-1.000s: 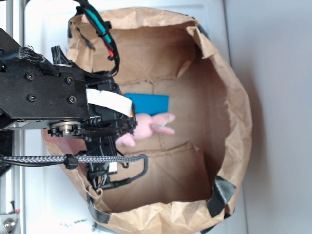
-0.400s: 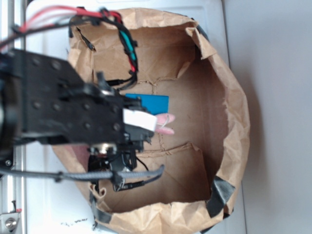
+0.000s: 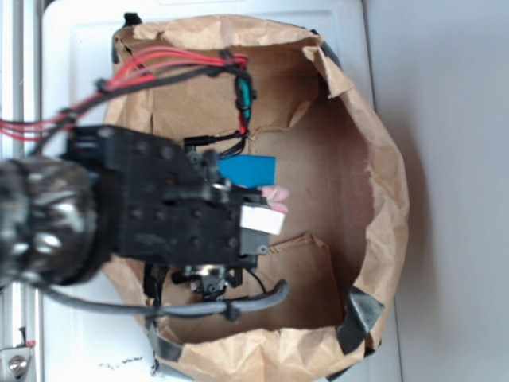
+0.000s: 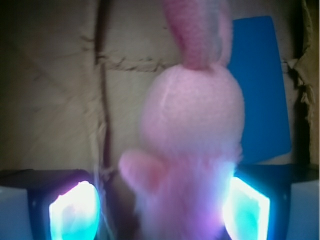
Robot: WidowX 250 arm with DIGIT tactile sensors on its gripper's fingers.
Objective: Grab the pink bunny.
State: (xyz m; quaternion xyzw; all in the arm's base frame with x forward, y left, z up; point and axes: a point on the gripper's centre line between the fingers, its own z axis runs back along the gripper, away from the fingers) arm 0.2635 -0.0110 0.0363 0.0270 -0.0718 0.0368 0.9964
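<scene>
Crumpled brown paper bag [image 3: 374, 159] walls ring a creased cardboard floor [image 4: 55, 100], where the pink bunny [image 4: 192, 130] lies, soft, pale and plump, ears stretched away, touching a flat blue block [image 4: 262, 90]. The gripper [image 4: 160, 207] straddles its lower body, fingers [image 4: 72, 210] spread, one pad apart from the plush

A white bench [image 3: 445, 159] carried a brown paper bag [image 3: 382, 183] with its top rolled down and dark tape at the rim. On the bag's creased floor lay a flat blue block [image 3: 250, 168] and, just beside it, a pink bunny [image 4: 192, 135], its ear overlapping the block's edge in the wrist view; whether they touched could not be told.
</scene>
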